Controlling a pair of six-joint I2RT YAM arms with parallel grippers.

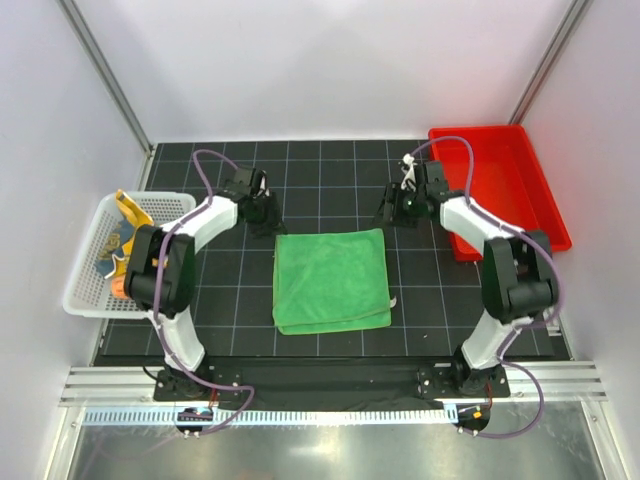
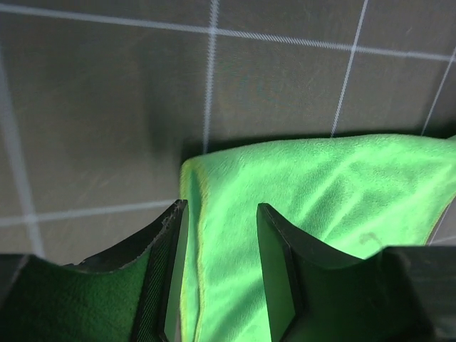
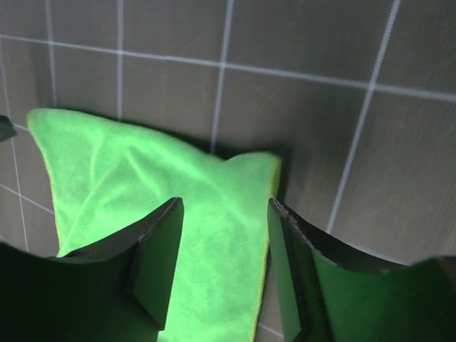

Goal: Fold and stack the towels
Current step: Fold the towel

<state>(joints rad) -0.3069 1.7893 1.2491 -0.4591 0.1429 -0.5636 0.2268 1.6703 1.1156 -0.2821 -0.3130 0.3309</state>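
Below, a black gridded mat (image 1: 330,175) carries everything. 1 red bin (image 1: 505,185) lies just right of the right gripper (image 1: 400,212). 1 white basket (image 1: 85,275), with a crumpled yellow-orange towel (image 1: 128,212) inside, sits left of the left gripper (image 1: 262,212). 1 folded green towel (image 1: 332,280) lies flat nearside of both, with each far corner beneath 1 gripper's parted, empty jaws.
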